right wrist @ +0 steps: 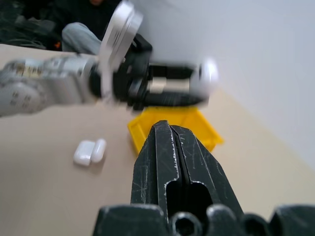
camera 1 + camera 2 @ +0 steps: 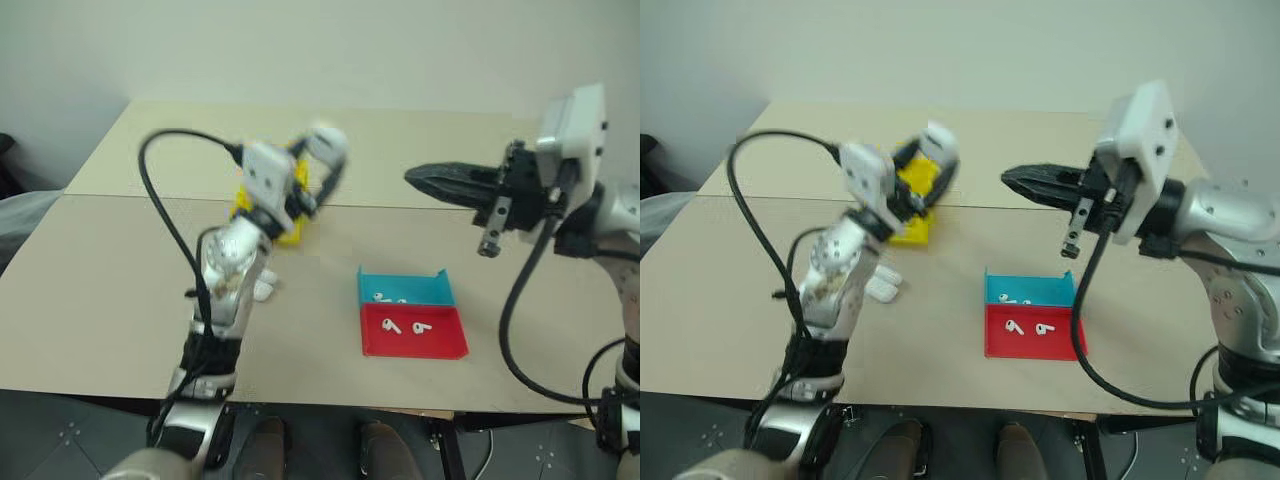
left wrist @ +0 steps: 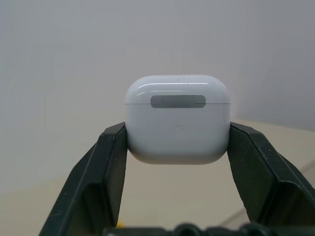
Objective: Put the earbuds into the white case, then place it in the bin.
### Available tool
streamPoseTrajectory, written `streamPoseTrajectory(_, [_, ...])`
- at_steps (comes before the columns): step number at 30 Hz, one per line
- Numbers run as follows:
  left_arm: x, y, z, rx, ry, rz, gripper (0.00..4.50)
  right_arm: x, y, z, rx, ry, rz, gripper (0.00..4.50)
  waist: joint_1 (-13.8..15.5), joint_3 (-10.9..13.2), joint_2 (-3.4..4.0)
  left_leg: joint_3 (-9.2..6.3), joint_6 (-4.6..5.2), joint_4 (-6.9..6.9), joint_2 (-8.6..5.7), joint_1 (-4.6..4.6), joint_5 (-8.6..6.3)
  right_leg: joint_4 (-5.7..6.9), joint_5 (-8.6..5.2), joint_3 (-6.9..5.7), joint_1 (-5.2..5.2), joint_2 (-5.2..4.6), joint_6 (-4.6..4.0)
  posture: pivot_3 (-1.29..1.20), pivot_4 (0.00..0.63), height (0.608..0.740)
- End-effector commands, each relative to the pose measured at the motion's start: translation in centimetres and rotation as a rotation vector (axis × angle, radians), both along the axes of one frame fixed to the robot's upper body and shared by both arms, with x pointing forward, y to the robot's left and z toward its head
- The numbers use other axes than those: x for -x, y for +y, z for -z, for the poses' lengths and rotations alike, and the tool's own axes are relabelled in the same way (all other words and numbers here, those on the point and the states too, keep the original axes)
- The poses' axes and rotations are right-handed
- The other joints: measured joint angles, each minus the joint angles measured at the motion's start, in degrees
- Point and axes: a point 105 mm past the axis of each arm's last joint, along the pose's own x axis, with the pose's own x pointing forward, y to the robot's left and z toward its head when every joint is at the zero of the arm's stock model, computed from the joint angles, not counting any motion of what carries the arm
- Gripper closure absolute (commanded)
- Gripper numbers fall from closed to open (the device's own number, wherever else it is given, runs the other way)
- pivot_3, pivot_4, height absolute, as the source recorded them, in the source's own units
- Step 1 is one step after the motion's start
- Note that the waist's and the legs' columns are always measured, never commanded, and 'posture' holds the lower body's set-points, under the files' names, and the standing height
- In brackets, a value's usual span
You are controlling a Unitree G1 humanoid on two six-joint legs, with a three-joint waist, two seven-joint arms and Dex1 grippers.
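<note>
The white case [image 3: 177,119] is glossy, with rounded corners and its lid closed; a thin seam runs across it. It is held in the air between two black fingers [image 3: 106,162], above the yellow bin [image 1: 173,125]. The bin is a small rectangular box with raised walls, standing on the table. One more white case lies open on the table near the bin. Small white earbuds [image 2: 1027,327] lie in the red tray.
</note>
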Motion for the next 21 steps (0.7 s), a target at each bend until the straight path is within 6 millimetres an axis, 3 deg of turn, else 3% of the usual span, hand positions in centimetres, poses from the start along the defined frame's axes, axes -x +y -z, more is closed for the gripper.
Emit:
streamPoseTrajectory(1, [-1.9,3.0,0.6,0.016,0.09,-0.211,1.73,0.5,-1.2,1.5,0.056,0.035,0.085,4.49,-0.2,0.0,0.01,0.02,0.0,-0.02,-0.01,0.01,0.0,0.01,0.0,0.03,-0.01,0.0,0.0,0.0,0.15,0.74])
streamPoseTrajectory(3, [-2.5,3.3,1.1,0.023,0.134,-0.246,1.73,0.5,-1.5,2.2,0.064,0.057,0.102,4.49,-0.2,0.0,0.01,0.04,0.0,-0.01,-0.01,-0.02,0.0,0.05,0.0,0.03,-0.07,0.0,0.0,0.0,0.15,0.74])
streamPoseTrajectory(6, [-4.2,3.8,3.9,-0.036,0.274,-0.346,1.73,0.0,-1.6,3.2,0.079,0.089,0.13,4.49,0.0,0.0,0.0,0.04,-0.02,0.04,-0.03,0.02,0.01,0.1,0.03,0.01,-0.03,0.02,0.01,0.0,0.15,0.74])
streamPoseTrajectory(11, [-4.7,2.6,5.3,-0.007,0.343,-0.32,0.02,-0.4,-1.6,3.6,0.088,0.096,0.155,4.5,0.0,0.0,-0.01,0.04,-0.04,0.05,-0.04,-0.01,0.03,0.05,0.07,0.01,-0.03,0.03,0.03,0.0,0.15,0.74])
streamPoseTrajectory(15, [-4.6,2.3,5.2,-0.007,0.334,-0.287,0.02,-0.4,-1.7,4.0,0.101,0.107,0.174,4.5,0.1,0.0,-0.01,0.04,-0.04,0.03,-0.04,-0.05,0.03,0.0,0.08,0.01,-0.05,0.03,0.03,0.0,0.15,0.74])
streamPoseTrajectory(18, [-3.0,1.3,3.4,0.075,0.279,-0.057,0.02,-0.2,-2.1,4.4,0.121,0.117,0.184,4.5,0.0,0.0,0.0,0.05,-0.04,0.02,-0.03,-0.05,0.03,0.01,0.08,0.01,-0.06,0.03,0.02,0.0,0.15,0.74])
streamPoseTrajectory(21, [1.0,0.4,1.7,0.182,0.237,0.364,0.02,0.2,-2.9,5.2,0.177,0.127,0.192,4.5,-0.1,0.0,0.01,0.06,-0.05,0.02,0.0,-0.05,0.03,0.01,0.08,0.02,-0.07,0.03,0.02,0.0,0.15,0.74])
